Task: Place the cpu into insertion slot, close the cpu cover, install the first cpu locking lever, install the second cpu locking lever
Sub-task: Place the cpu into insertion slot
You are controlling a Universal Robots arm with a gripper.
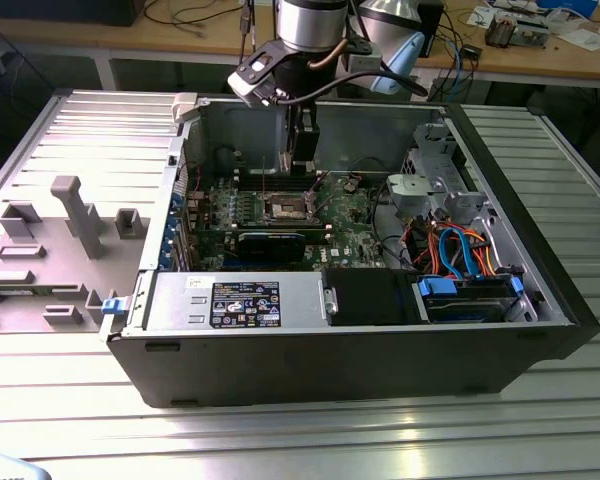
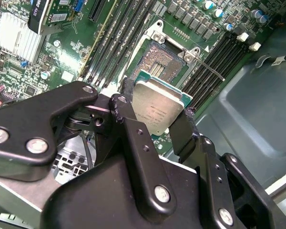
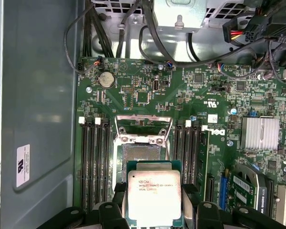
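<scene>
You've got the black pincer (image 2: 156,114) clamped on opposite edges of the small flat square silvery-tan cpu (image 3: 154,198), hovering just beside the open dark-centred square insertion slot (image 3: 142,155); it's light, stiff, prob. fragile underneath, so grip edges only.

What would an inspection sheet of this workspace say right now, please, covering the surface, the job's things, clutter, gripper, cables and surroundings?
Surface: ribbed metal table carrying an open computer case.
Job's things: cpu held above the insertion slot, not yet seated; cpu cover swung open.
Clutter: grey fixture blocks on the table at the exterior view's left.
Gripper: gripper shut on the cpu, fingers on two opposite edges.
Cables: black cable bundle along the board's edge; orange and blue cables beside the drive bay.
Surroundings: wooden workbench behind, with loose items on it.
</scene>
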